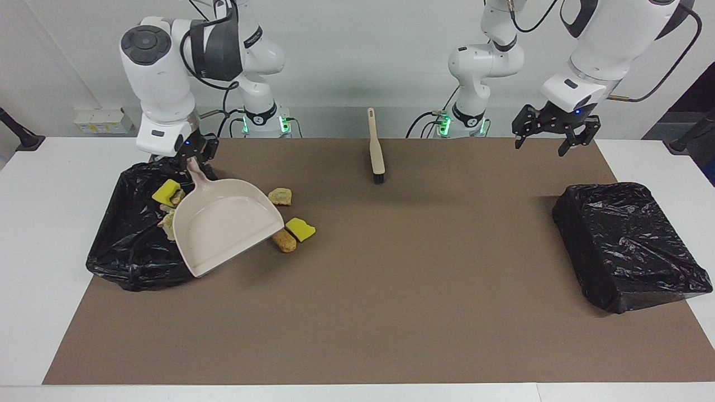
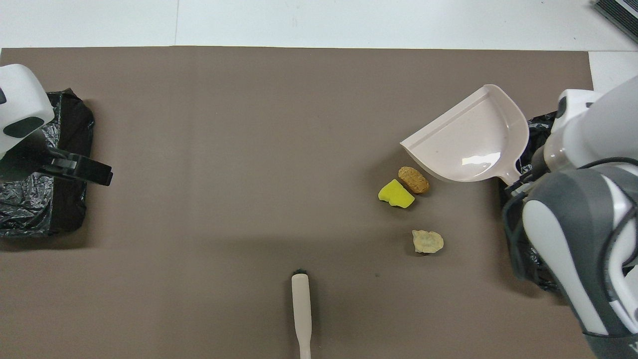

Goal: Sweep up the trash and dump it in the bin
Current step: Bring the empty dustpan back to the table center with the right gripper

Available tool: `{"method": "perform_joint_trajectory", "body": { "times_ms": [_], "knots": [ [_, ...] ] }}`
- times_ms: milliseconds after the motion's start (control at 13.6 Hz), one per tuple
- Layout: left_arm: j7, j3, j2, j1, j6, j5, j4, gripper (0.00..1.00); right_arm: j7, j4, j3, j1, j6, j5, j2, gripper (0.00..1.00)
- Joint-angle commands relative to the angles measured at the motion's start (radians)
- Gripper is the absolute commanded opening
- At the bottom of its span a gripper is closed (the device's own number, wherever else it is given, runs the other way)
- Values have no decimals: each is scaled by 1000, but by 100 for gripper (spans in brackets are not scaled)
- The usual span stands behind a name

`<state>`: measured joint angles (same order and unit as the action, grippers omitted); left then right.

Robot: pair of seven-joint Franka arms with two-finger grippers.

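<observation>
Right arm bent low over the counter [image 1: 391, 335], wrist pointing down; right gripper [image 1: 192, 159] clamps the dustpan [image 1: 223, 226] handle, pan tilted beside the bin [image 1: 128, 245]. Left gripper [image 1: 553, 134], jaws spread, empty, hangs over the mat's corner toward the left arm's end. Trash: scraps [image 1: 166, 192] in the bin, three scraps [image 2: 403, 187] on the mat. No legible markings.

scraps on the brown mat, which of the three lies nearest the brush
The pale beige rock-like chunk. It lies closest to the beige brush; the yellow sponge piece and brown bread-like lump sit together, farther from the robots.
</observation>
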<state>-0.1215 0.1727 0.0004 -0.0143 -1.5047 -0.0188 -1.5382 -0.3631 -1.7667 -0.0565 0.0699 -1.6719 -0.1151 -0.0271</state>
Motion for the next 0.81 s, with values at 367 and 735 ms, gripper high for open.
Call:
{"method": "perform_joint_trajectory", "body": {
  "times_ms": [367, 735],
  "knots": [
    [-3, 7, -8, -10, 4, 11, 3, 100, 429, 12, 3, 237, -160, 152, -112, 0],
    [-4, 8, -13, -12, 9, 13, 6, 100, 680, 27, 3, 402, -253, 215, -235, 0]
  ]
}}
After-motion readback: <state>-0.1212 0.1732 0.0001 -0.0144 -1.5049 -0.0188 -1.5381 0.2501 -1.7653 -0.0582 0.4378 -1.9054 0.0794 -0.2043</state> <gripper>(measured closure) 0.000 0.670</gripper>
